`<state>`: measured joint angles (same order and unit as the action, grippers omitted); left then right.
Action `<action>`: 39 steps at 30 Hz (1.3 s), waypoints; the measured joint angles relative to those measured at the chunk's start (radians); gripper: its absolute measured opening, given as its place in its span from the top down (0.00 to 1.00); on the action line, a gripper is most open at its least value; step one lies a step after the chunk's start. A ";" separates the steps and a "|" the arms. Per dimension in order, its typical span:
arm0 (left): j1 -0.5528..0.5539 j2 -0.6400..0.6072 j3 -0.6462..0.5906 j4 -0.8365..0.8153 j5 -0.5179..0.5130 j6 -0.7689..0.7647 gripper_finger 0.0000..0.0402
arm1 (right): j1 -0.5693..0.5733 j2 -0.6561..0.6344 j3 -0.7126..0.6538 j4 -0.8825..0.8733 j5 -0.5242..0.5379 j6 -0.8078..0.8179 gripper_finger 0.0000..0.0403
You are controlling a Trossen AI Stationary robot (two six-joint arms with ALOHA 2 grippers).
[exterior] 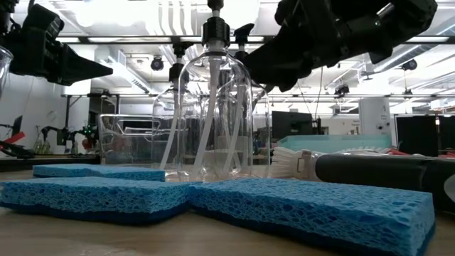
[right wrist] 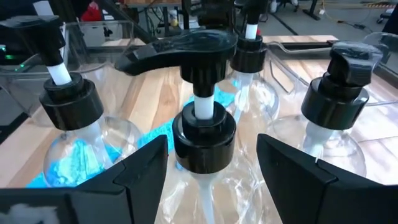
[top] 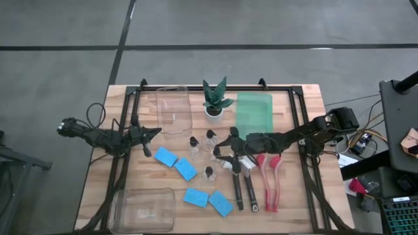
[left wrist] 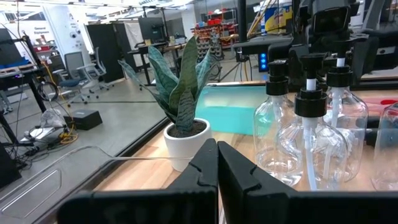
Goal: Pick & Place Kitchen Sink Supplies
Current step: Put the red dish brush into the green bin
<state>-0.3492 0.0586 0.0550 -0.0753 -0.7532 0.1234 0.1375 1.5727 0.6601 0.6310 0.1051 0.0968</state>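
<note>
A clear pump bottle with a black cap stands upright on the desk, and the right gripper is positioned around it with its fingers spread wide on either side of the bottle's neck; contact between the fingers and the bottle cannot be confirmed. In the high view this right gripper sits near the middle of the desk among the cluster of clear bottles. Just beside it lie two black dish brushes with white heads, and next to those two red dish brushes, all with handles pointing toward the desk's near edge. Four blue sponges lie flat in a loose diagonal row on the left-centre area of the desk. The left gripper hangs over the left part of the desk with its fingers fully closed and holding nothing. A clear tray and a green tray occupy the far side, with a potted plant in a white pot between them. A second clear tray rests at the near left corner.
</note>
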 joint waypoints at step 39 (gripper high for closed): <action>0.000 0.000 0.000 0.000 0.000 0.000 1.00 | 0.339 -0.338 0.086 -1.513 -0.237 1.512 0.40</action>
<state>-0.3492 0.0589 0.0551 -0.0752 -0.7528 0.1238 0.4765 1.2344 0.7461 -0.8824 -0.1322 1.6088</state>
